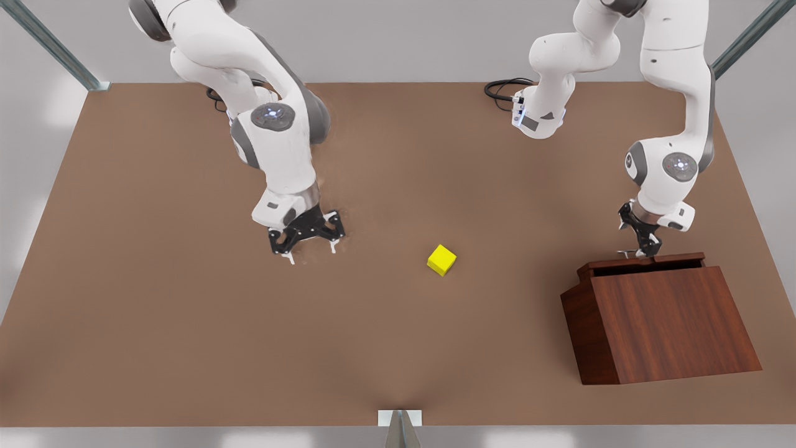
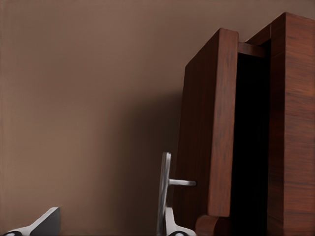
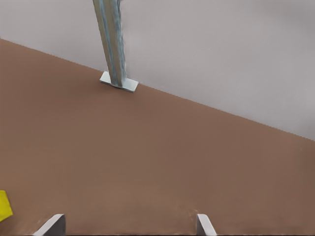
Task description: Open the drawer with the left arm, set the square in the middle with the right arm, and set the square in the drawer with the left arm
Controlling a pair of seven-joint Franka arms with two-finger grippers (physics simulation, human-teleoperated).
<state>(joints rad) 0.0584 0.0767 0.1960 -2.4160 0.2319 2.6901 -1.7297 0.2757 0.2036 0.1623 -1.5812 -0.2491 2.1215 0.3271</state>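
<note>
The square is a small yellow cube lying on the brown tabletop near the middle; one corner of the square shows in the right wrist view. My right gripper hovers low over the table to the front view's left of the cube, open and empty, with its fingertips spread wide. The drawer is pulled out a little from the wooden cabinet, leaving a dark gap. My left gripper is at the drawer's silver handle, open, with one finger right by the bar.
A metal post stands at the table's edge, with others at the far corners. The second arm's base and cables sit at the back. Bare tabletop stretches across the near side.
</note>
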